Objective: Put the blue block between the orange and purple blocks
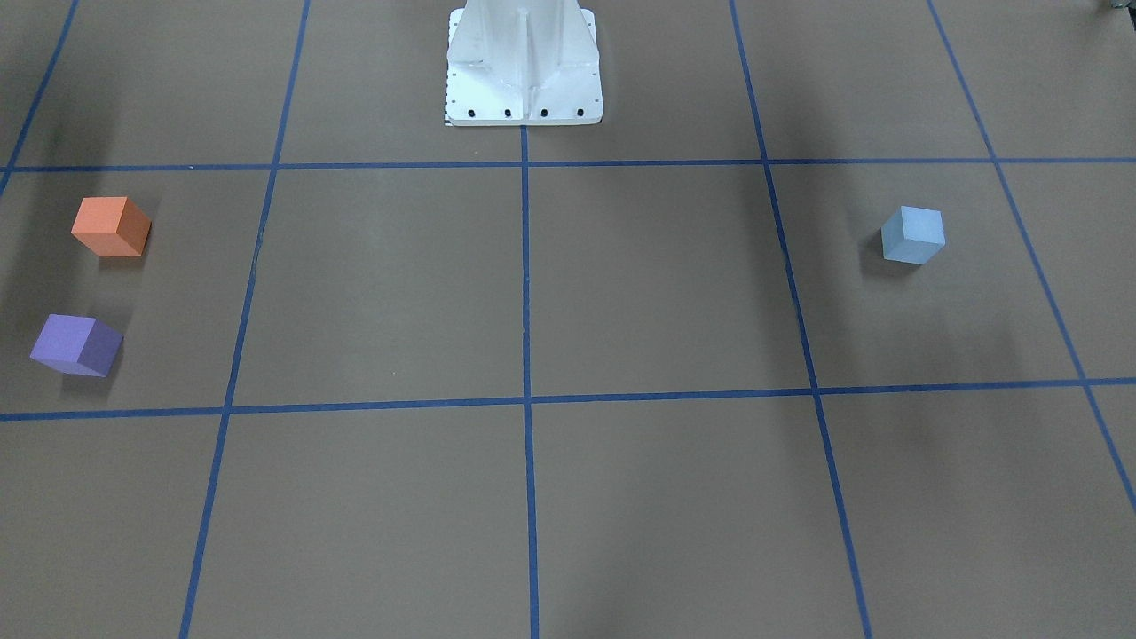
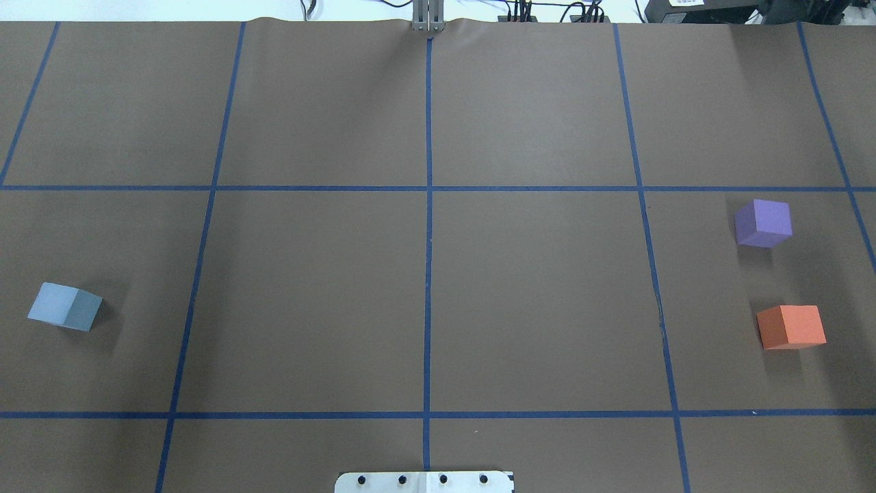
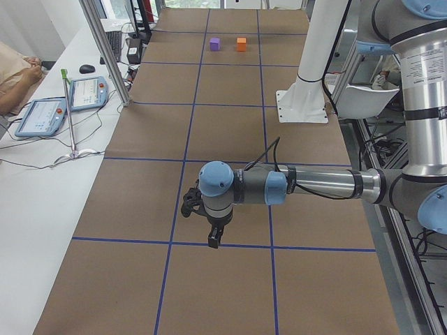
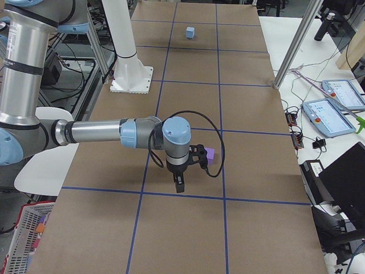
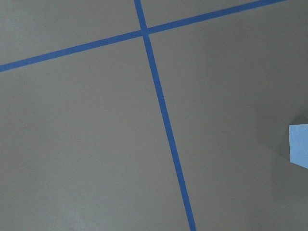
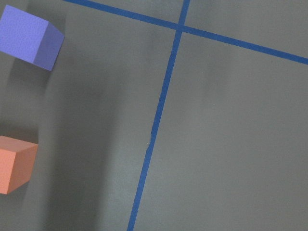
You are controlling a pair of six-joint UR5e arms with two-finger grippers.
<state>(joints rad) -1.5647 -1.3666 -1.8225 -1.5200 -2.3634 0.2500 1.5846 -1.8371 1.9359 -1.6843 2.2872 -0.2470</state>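
The light blue block [image 1: 912,235] sits alone on the brown table on my left side; it also shows in the overhead view [image 2: 65,307] and at the right edge of the left wrist view [image 5: 299,144]. The orange block [image 2: 792,326] and the purple block [image 2: 763,223] sit on my right side, with a gap of about one block width between them; both show in the right wrist view, orange [image 6: 14,163] and purple [image 6: 31,36]. My left gripper [image 3: 215,239] hangs high over the table near the blue block. My right gripper [image 4: 179,185] hangs beside the purple block [image 4: 210,154]. Both grippers are open.
The white robot base [image 1: 524,71] stands at the middle of my table edge. Blue tape lines divide the brown table [image 2: 534,294] into squares. Metal posts [image 3: 105,49] and tablets [image 4: 325,111] stand along the operators' side.
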